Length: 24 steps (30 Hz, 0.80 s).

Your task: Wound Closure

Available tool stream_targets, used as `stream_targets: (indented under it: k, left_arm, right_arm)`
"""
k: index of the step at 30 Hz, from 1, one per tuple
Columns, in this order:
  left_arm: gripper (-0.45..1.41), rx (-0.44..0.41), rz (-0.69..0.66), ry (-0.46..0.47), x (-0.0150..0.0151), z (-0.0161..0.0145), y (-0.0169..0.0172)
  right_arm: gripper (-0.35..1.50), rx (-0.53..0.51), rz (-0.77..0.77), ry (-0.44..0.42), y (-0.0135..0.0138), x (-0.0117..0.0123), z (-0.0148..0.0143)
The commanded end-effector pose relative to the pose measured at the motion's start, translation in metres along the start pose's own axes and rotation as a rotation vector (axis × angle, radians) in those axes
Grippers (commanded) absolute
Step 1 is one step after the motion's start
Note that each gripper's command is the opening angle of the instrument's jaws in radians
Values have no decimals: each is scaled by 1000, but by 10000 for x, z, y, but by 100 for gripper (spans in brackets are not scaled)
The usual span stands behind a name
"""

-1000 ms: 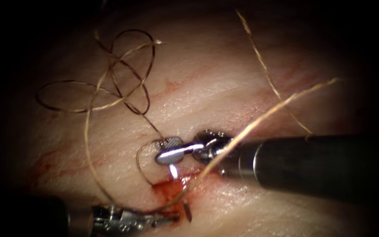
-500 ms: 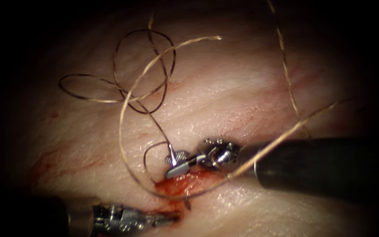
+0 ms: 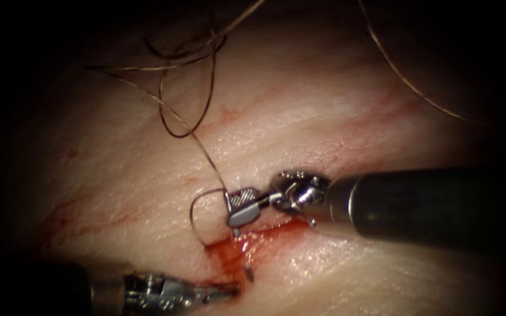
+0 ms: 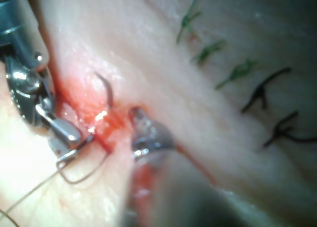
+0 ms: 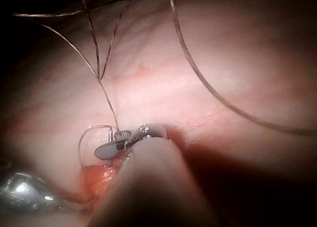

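Note:
My right tool [image 3: 238, 208] comes in from the right, its jaws parted around the tail end of the curved needle [image 3: 193, 213]. The needle runs down into the tissue [image 3: 300, 111] at the red, wet cut [image 3: 235, 246]. Its dark tip [image 3: 248, 274] pokes out just below the cut, and also shows as the tip [image 4: 108, 91] in the left wrist view. My left tool [image 3: 226, 288] lies low beside that tip, jaws shut on nothing. Thread [image 3: 206, 152] runs up from the needle's tail. The right wrist view shows the right tool [image 5: 111, 145] and the thread arc [image 5: 80, 148].
Loose thread loops [image 3: 183, 88] lie on the tissue behind the cut, and one strand [image 3: 405, 82] crosses the far right. Earlier green stitches [image 4: 237, 68] and dark stitches [image 4: 262, 93] sit along the tissue in the left wrist view. Red fluid streaks [image 3: 65, 216] the left side.
The pale strand that lay over the right tool's shaft has swept up and away, along with the loops. The right tool's jaws have rolled with the needle. The left tool stayed put.

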Motion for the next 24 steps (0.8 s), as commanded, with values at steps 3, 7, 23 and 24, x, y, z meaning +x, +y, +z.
stream_targets:
  k: [3,7,23,24]
  left_arm:
    - [-45,-3,-2,2,-2,8,6]
    - [-45,-3,-2,2,-2,8,6]
    - [-45,-5,-1,3,-2,6,5]
    - [-45,-5,-1,3,-2,6,5]
  right_arm:
    - [109,12,-4,6,4,-2,12]
    - [98,25,21,9,3,-1,16]
    - [-35,39,728,-16,-25,-10,17]
    - [-35,43,745,-22,-28,-12,16]
